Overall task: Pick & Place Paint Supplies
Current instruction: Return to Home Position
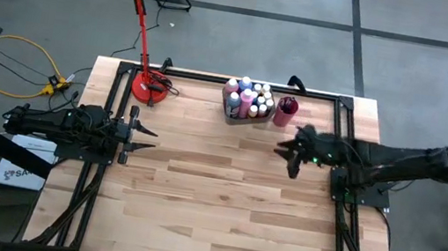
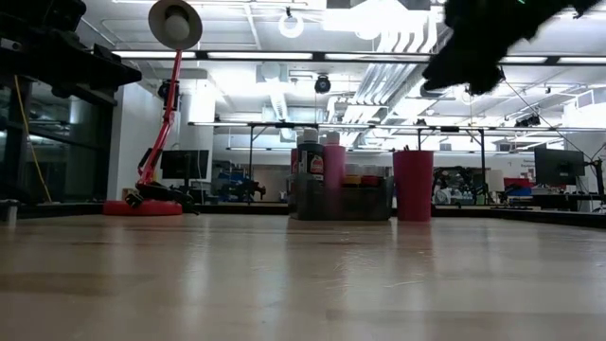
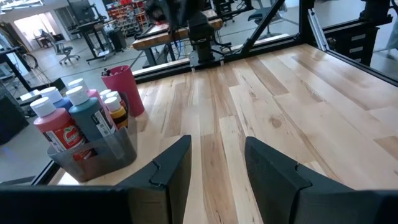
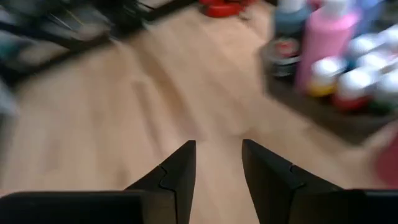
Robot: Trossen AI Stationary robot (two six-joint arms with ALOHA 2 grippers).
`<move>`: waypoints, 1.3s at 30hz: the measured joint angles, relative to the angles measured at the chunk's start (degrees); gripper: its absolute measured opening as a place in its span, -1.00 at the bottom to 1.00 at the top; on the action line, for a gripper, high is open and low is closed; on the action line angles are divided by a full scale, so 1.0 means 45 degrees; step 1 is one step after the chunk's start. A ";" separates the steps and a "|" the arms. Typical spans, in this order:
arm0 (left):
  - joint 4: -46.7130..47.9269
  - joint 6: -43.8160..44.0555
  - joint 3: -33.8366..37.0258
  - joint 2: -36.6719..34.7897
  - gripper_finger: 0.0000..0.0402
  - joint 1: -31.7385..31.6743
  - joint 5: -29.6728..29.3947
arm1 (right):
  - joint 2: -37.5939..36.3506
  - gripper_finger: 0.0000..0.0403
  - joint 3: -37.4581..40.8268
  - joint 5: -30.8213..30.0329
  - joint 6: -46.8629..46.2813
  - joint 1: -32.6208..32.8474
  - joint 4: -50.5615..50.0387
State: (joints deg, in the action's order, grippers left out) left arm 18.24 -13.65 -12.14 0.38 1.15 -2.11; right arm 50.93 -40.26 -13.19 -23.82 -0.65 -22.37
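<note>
Two empty hands, each slightly parted: left hand [image 1: 152, 138]; right hand [image 1: 283, 158]

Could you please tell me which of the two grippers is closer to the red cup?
The right gripper, raised close to the red cup; the left gripper waits far off at the table's left edge.

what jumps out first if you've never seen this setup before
The red desk lamp at the far left corner of the table catches the eye first. Next comes the cluster of paint bottles packed in the grey bin at the middle of the far edge, with the red cup right beside it. The right gripper hangs open and empty just in front of the cup, and the left gripper sits open at the left side.
</note>
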 joint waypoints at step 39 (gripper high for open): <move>-0.0003 0.0000 0.0005 0.0000 -0.28 -0.0003 0.0000 | -1.0951 -0.39 0.8293 0.0994 -0.1693 0.0705 0.3899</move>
State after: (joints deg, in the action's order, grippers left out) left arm 18.23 -13.65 -12.12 0.38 1.13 -2.11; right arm 1.65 -2.94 -8.72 -31.44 2.52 -4.82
